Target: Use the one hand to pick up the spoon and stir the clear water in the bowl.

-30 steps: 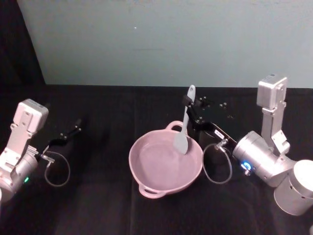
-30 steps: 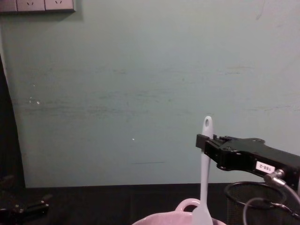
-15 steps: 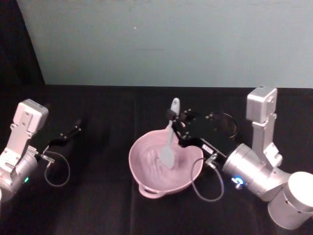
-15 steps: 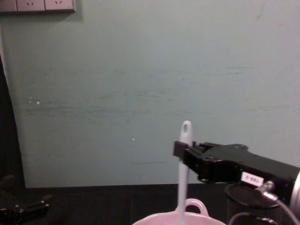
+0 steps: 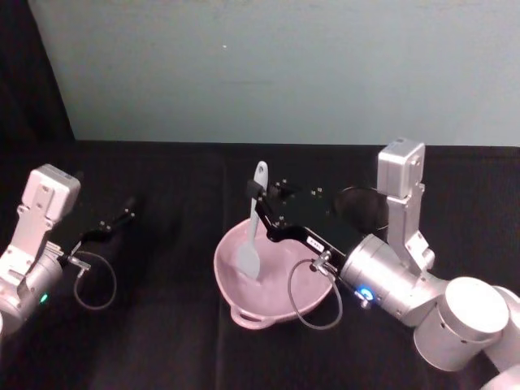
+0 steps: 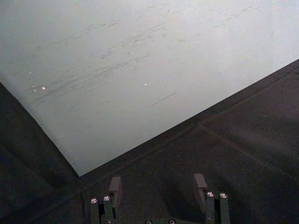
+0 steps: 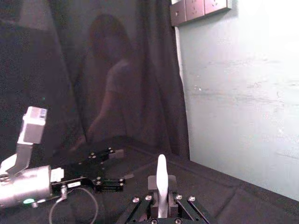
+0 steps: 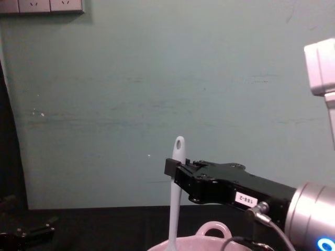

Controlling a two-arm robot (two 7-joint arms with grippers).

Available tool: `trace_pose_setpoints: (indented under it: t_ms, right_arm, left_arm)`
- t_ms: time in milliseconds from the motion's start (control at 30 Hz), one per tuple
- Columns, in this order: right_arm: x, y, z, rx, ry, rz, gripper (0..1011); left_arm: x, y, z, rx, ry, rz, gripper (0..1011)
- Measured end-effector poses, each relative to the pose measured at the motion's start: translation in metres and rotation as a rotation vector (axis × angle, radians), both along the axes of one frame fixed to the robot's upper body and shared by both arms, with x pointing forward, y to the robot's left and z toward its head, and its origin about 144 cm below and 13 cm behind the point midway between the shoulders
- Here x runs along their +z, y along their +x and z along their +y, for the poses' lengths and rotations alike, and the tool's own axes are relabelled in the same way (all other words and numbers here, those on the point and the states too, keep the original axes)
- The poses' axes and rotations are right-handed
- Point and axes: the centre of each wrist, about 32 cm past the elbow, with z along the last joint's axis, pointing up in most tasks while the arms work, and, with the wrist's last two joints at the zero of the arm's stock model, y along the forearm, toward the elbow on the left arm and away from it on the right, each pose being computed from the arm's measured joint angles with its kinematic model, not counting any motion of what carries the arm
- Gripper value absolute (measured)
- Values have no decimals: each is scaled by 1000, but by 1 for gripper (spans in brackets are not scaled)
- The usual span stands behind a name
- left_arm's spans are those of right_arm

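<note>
Right black angular gripper [image 5: 257, 195] is pinching the long slim white spoon [image 5: 249, 253] near its top, centre frame, with the blade down in the pale pink round bowl [image 5: 227, 288] at lower centre. Left gripper [image 5: 126, 215] sits spread at far left over the black table [image 5: 162, 341].

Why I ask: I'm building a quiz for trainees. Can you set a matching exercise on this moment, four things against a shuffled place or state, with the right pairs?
Things
1. spoon
2. bowl
3. right gripper
4. left gripper

Places or states
a. open, idle at the robot's left
b. pale pink, standing on the black table
c. upright, blade down inside the bowl
d. shut on the spoon's handle

Pairs: 1-c, 2-b, 3-d, 4-a
</note>
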Motion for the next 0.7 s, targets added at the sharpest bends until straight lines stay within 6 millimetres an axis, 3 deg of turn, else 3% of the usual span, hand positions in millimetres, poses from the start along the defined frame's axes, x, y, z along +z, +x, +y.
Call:
trace_pose_setpoints:
  t_ms: [333, 700]
  right_arm:
    - [-2, 21, -3, -58, -31, -5, 118]
    - [3, 17, -35, -156, -55, -33, 119]
  left_arm:
    - [0, 0, 0, 0, 0, 0, 1005]
    - [0, 0, 0, 0, 0, 0, 1005]
